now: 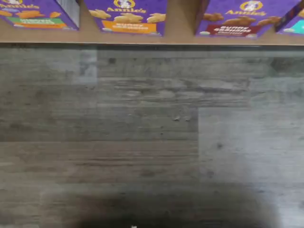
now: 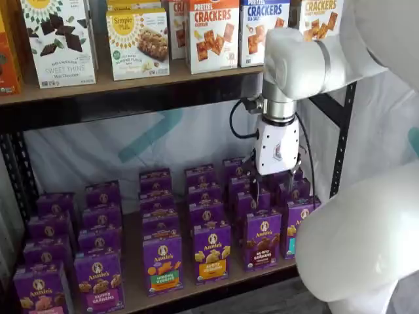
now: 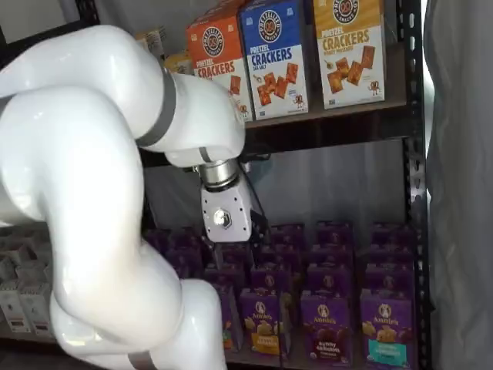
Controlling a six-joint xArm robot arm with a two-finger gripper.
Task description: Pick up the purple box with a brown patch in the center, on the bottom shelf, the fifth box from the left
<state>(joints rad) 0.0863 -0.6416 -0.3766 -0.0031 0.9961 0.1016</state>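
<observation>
Over to the gripper [image 2: 278, 178], hanging fingers-down from the white arm [image 2: 308, 62]. Jaws spread wide, clutching nothing, touching nothing. Lower than the jaws and out toward the front edge of the bottom shelf [image 2: 131, 288]: the purple box [image 2: 263, 239], upright, brown bunny cookies at centre, heading its row. Flanking it, a yellow-banded carton [image 2: 211, 252] and a teal-patched carton [image 3: 387, 327]. Under and behind the jaws, more purple cartons in rows. In the wrist view, grey plank floor [image 1: 142, 133] off the shelf's front edge.
</observation>
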